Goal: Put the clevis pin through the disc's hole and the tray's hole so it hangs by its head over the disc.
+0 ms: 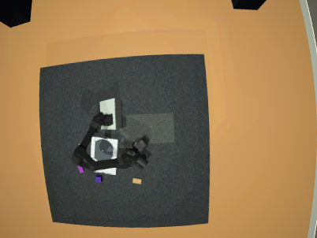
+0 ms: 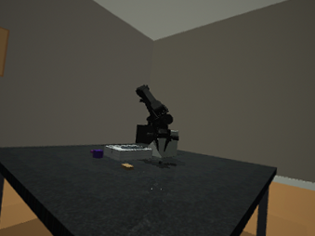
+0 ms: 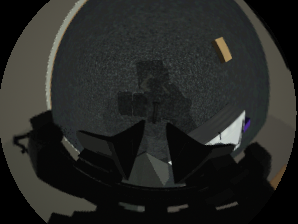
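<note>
The steel tray sits on the table, with the grey disc lying inside it, partly in the arm's shadow. My gripper points down beside the tray, above the table, its fingers partly open with a gap between the tips. A small thin dark upright shape, apparently the clevis pin, shows just beyond the fingertip gap in the wrist view, among the gripper's shadow. Nothing is seen held between the fingers. From above, the arm covers the fingertips and the pin, and crosses the tray's near part.
A tan block, a purple block and a magenta block lie around the tray. A pale box stands by the arm's base. A faint lighter rectangle marks the table.
</note>
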Controlling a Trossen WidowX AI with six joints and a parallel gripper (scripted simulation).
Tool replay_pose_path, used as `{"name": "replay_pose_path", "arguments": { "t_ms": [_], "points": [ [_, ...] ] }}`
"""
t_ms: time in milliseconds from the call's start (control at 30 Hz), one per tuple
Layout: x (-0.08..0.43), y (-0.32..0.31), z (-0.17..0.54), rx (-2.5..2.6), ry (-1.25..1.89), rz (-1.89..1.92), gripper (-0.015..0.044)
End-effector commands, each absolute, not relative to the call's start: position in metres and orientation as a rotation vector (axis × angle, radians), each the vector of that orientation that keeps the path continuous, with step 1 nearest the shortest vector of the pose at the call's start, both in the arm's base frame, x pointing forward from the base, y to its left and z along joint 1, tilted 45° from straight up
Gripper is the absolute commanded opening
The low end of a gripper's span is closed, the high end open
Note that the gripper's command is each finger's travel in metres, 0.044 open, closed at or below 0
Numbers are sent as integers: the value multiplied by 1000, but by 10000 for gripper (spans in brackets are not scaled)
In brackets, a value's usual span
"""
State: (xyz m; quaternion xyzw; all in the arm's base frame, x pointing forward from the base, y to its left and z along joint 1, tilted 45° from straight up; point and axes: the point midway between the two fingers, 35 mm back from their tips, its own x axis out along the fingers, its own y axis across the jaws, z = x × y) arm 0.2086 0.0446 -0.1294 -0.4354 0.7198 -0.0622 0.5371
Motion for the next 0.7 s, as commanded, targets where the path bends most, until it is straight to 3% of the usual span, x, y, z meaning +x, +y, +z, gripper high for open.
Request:
{"name": "replay_pose_path", "arguments": {
  "t_ms": [0,667],
  "points": [
    [208,40,-134,-1044,1717,-145,160],
    [206,16,-157,-1045,1717,-147,160]
  ]
}}
